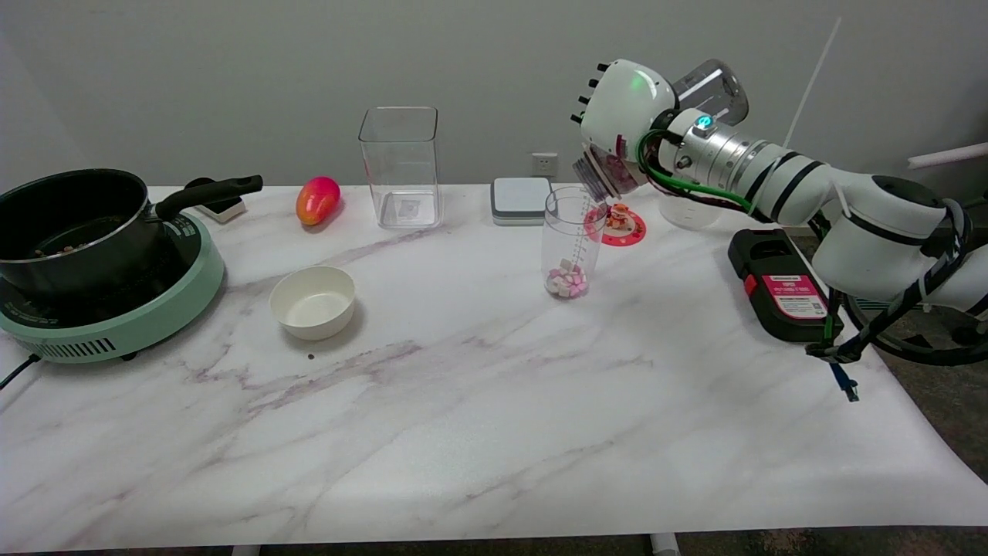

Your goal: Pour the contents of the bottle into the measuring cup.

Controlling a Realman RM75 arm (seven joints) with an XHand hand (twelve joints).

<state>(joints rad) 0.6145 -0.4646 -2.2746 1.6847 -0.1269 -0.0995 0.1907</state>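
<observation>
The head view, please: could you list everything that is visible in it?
measuring cup: 1, clear, mid-table, pink-white pieces at bottom
bottle: 1, clear, tilted, mouth over cup
bowl: 1, white, left of centre
pot: 1, black, on cooker
cooker: 1, green, left edge
mango: 1, red-yellow, rear
container: 1, clear, tall, rear
box: 1, white-grey, rear
coaster: 1, red, behind cup
case: 1, black-red, right
table: 1, marble-white
right hand: 1, white-black, holds bottle
</observation>
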